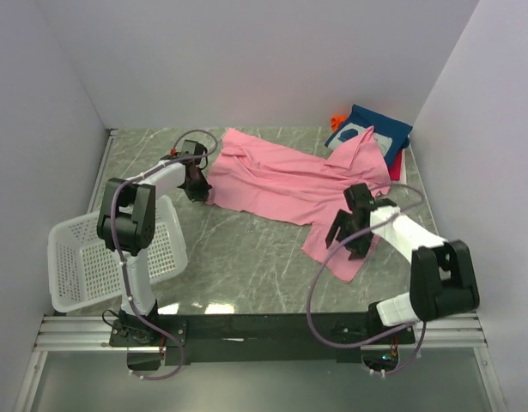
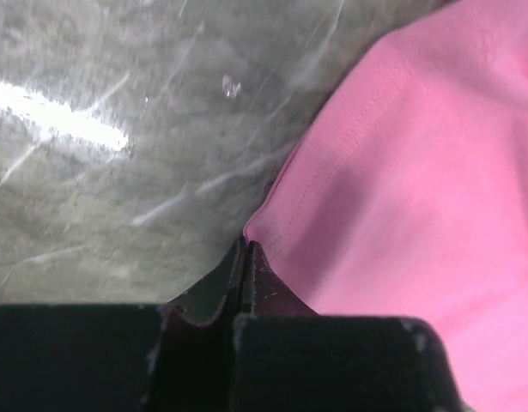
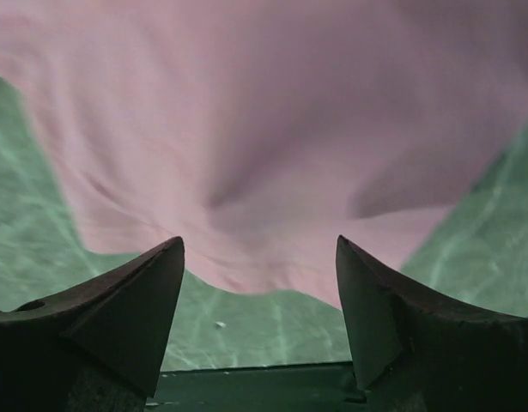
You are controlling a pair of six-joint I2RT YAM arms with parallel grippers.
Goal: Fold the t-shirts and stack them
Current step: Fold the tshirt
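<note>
A plain pink t-shirt (image 1: 289, 184) lies spread and rumpled across the marble table, one part trailing toward the near right. My left gripper (image 1: 203, 193) is at its left corner. In the left wrist view the jaws (image 2: 246, 245) are pressed together, pinching the hemmed corner of the pink cloth (image 2: 418, 189). My right gripper (image 1: 345, 240) hovers over the shirt's near right part. Its fingers (image 3: 259, 249) stand wide open just short of the pink edge (image 3: 264, 129), with nothing between them. Folded t-shirts are stacked at the back right: navy with white print (image 1: 371, 137), red (image 1: 395, 163), a bit of orange (image 1: 336, 118).
A white plastic mesh basket (image 1: 109, 257) sits at the near left beside the left arm. White walls close in the table on three sides. Bare green-grey marble (image 1: 246, 266) shows between the arms and the shirt.
</note>
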